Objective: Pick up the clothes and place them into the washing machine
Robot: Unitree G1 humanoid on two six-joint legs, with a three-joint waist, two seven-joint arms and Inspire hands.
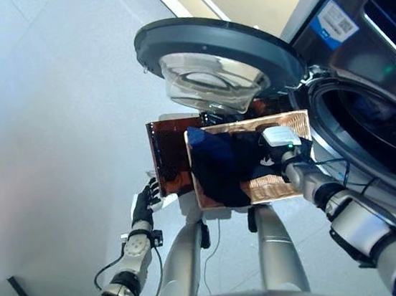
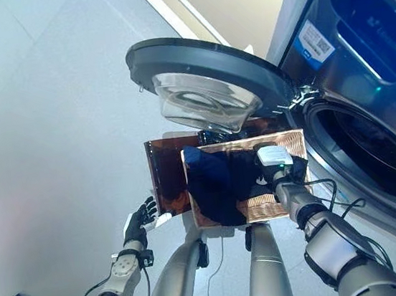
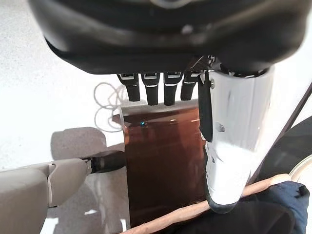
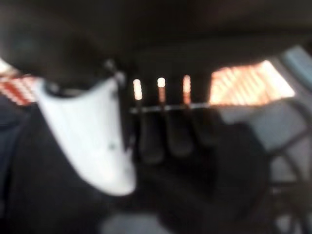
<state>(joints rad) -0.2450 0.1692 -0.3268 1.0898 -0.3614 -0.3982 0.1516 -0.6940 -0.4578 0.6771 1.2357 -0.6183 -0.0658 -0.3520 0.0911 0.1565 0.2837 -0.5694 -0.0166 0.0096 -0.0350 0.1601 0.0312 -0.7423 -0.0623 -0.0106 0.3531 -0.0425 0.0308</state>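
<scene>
A heap of dark navy clothes (image 1: 218,163) lies in a woven copper-coloured basket (image 1: 292,118) in front of the washing machine. My right hand (image 1: 281,138) rests on top of the clothes; in its wrist view the fingers (image 4: 168,139) point straight down into the dark cloth (image 4: 44,195), with the white-covered thumb (image 4: 92,136) apart from them. My left hand (image 1: 143,204) hovers open by the near left corner of a dark brown box (image 1: 167,159), holding nothing. The left wrist view shows that box (image 3: 161,161), the basket's rim (image 3: 195,210) and a bit of the clothes (image 3: 275,209).
The washing machine's drum opening (image 1: 376,130) gapes at the right, close beside the basket. Its round door (image 1: 207,46), with a glass bowl, stands swung open above the basket and box. Pale floor (image 1: 45,138) spreads to the left.
</scene>
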